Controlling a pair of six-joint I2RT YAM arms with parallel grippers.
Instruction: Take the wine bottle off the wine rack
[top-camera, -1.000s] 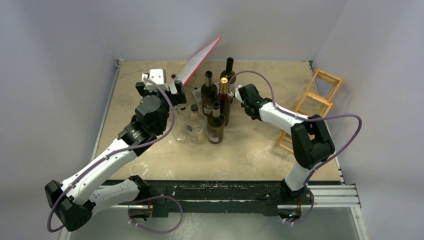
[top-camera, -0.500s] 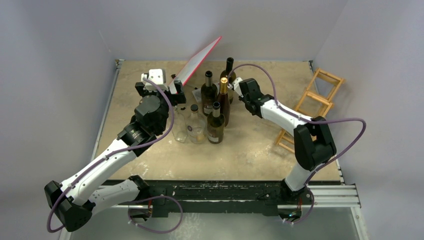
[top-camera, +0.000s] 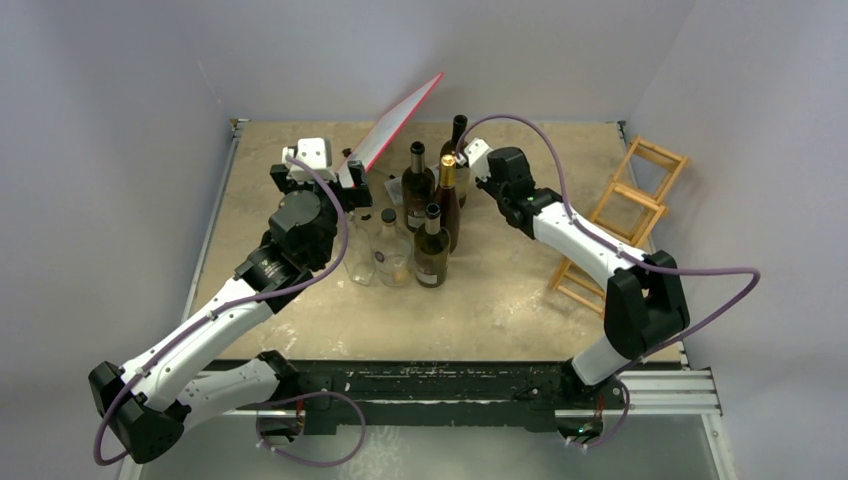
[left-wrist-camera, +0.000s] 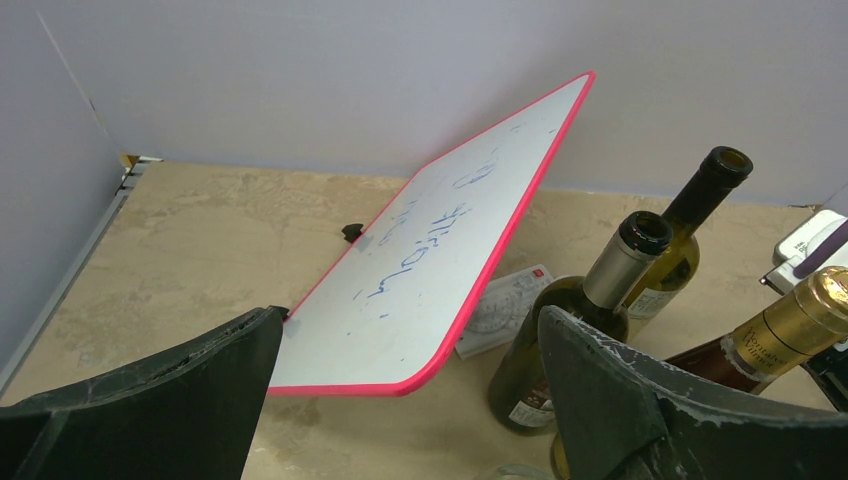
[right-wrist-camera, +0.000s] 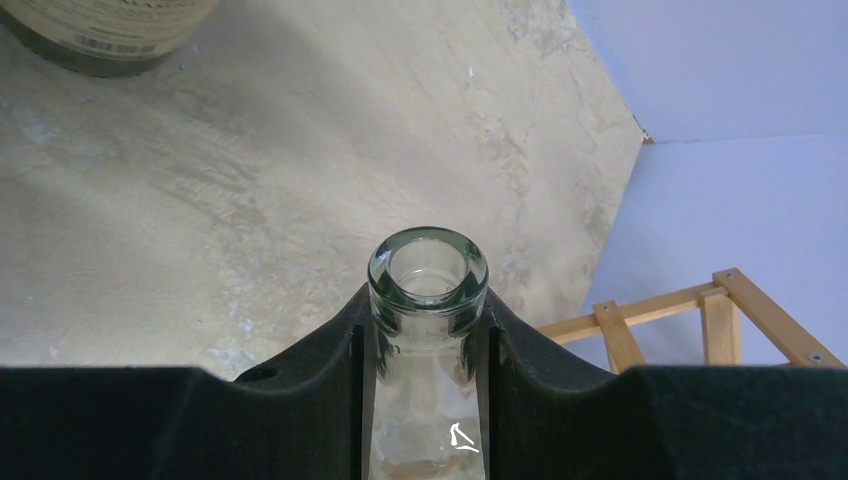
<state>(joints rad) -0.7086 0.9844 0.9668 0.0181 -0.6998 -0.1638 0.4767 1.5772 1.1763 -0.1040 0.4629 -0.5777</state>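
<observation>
Clear glass wine bottle: neck clamped in the jaws of the right gripper, long axis seemingly near upright, mouth up, well apart from light-brown wooden lattice wine rack to its right; left gripper jaws wide apart, empty.

- wine rack: you have plain light-brown wood.
- wine bottle: your right wrist view shows clear glass, faintly green at the rim.
- right gripper: matt black around that neck.
- board: white face, red edge, blue handwriting for you to note.
- foil-capped bottle: gold foil with dark lettering over dark glass.
- table: you get beige, mottled like stone.
- cables: purple.
- arms: white shells, black joints.
</observation>
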